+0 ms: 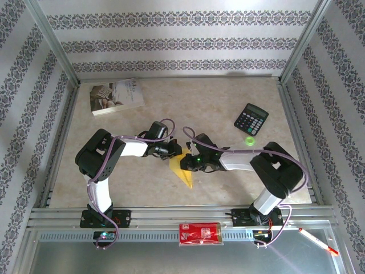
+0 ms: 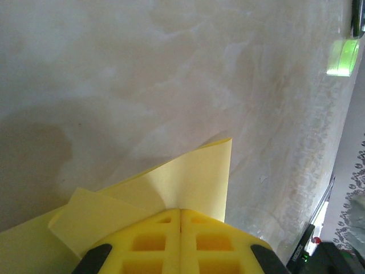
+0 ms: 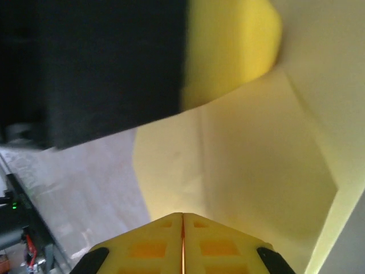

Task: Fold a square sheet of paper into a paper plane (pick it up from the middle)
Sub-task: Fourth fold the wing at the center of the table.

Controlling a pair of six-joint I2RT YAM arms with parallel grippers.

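The yellow sheet of paper (image 1: 182,171) lies mid-table, folded into a wedge whose point faces the near edge. My left gripper (image 1: 174,152) comes in from the left and is shut on its top edge. In the left wrist view the paper (image 2: 194,177) fans out from the closed tips of the left gripper (image 2: 181,210), one folded flap to the left. My right gripper (image 1: 187,161) comes in from the right, close against the left one. Its jaws (image 3: 182,214) are closing on the creased paper (image 3: 251,154), with the left gripper's yellow finger (image 3: 228,51) just beyond.
A white printed book (image 1: 117,96) lies at the back left. A black calculator (image 1: 251,119) and a small green object (image 1: 250,140) are at the right. A red packet (image 1: 199,233) and a pen (image 1: 318,242) rest on the front rail. Metal frame posts border the table.
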